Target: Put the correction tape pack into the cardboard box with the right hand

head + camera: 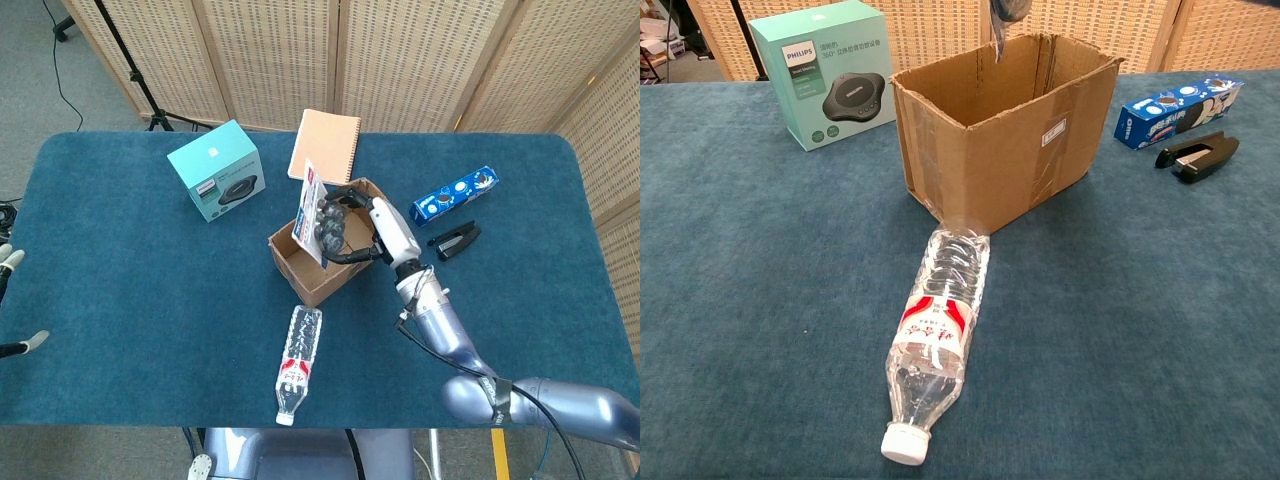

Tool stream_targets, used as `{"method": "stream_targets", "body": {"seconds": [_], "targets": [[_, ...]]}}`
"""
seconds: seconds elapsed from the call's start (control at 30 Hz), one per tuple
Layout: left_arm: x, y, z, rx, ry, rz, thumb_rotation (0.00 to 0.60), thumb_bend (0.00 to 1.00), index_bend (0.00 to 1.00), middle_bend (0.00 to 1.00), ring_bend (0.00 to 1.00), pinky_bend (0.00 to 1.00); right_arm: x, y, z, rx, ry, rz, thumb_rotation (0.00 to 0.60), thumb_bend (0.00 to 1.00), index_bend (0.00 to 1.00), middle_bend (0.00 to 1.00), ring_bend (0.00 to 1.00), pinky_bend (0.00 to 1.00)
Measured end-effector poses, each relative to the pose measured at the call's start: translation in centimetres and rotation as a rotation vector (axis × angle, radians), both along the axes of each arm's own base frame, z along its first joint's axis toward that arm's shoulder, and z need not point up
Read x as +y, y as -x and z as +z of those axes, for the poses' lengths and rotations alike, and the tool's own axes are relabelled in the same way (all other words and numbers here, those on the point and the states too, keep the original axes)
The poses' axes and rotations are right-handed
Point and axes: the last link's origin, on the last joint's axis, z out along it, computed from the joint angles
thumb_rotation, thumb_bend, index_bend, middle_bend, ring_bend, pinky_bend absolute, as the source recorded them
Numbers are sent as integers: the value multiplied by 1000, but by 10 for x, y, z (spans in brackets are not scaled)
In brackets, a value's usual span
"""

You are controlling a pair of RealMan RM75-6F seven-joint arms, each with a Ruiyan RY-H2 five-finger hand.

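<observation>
The open cardboard box stands at the table's middle, and it fills the chest view's centre. My right hand holds the correction tape pack, a white card with dark rolls, tilted on edge above the box's opening. In the chest view only the pack's lower tip shows, hanging over the box's back rim. The hand itself is out of that view. At the far left edge of the head view, the pale fingertips of my left hand are apart and hold nothing.
A clear water bottle lies in front of the box. A teal Philips box and a tan notebook sit behind it. A blue biscuit box and a black stapler lie to the right.
</observation>
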Motion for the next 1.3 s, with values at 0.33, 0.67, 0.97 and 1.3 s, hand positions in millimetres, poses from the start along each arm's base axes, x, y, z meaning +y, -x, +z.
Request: {"method": "stream_targets", "body": {"seconds": [0.33, 0.67, 0.97, 1.3], "targets": [[2, 2, 1, -6, 9, 8, 600, 0, 0, 0, 0, 0, -17, 6, -21, 59, 94, -84, 600, 480, 591, 473, 133, 138], [2, 2, 1, -5, 11, 9, 600, 0, 0, 0, 0, 0, -9, 15, -25, 167, 57, 44, 600, 292, 0, 0, 0, 0], [1, 0, 0, -5, 11, 5, 600, 0, 0, 0, 0, 0, -5, 19, -15, 176, 83, 51, 600, 234, 0, 0, 0, 0], [1, 1, 0, -7, 15, 3, 600, 0, 0, 0, 0, 0, 4, 22, 14, 162, 112, 70, 600, 234, 0, 0, 0, 0]]}}
